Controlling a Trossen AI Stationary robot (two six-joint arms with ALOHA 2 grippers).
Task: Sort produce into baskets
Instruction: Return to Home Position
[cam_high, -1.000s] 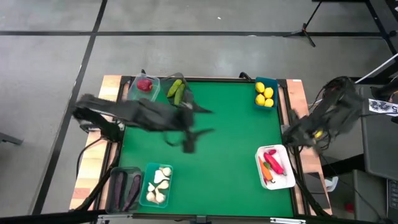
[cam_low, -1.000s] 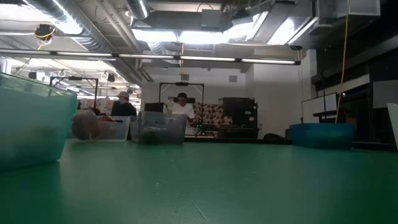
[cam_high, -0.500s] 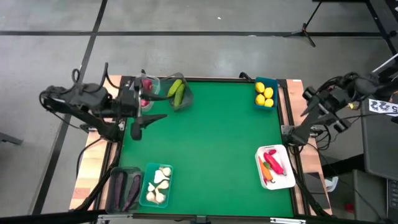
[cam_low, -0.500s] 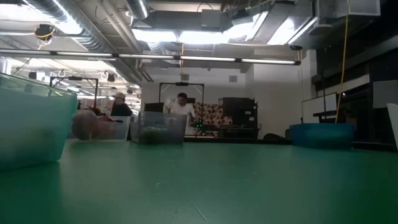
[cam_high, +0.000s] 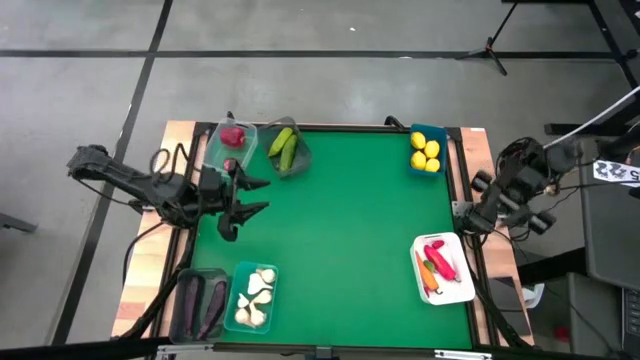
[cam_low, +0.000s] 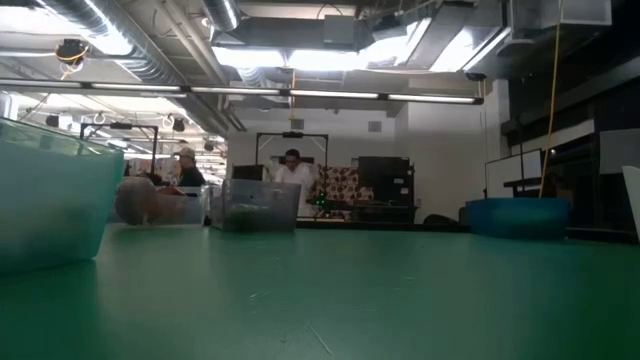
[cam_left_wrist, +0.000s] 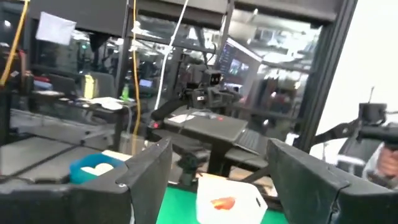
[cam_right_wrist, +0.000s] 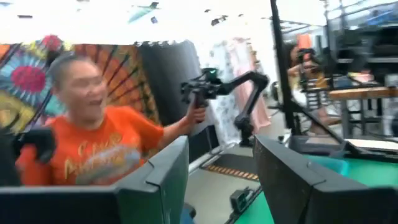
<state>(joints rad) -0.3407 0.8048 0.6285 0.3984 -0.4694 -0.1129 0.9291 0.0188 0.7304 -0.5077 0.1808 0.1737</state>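
Green mat: nothing lying loose on it, all produce sitting in tubs round the edge. Red fruit upper left, cucumbers beside it, lemons upper right, peppers on the tray lower right, garlic and eggplants lower left.

Tools: the left gripper is hanging over the mat's left edge, fingers apart, holding nothing. The right gripper is sitting off the right edge above the tray, likewise gaping and empty.

Judgement: sorting is looking done. Homing is calling for both arms folding up and back, the left clearing the red-fruit tub nearby, the right steering wide of the tray.

Surface: flat, lightly scuffed in the low view.

Room: workshop, ceiling lights glowing, people standing far behind. A person in orange is showing in the right wrist view.
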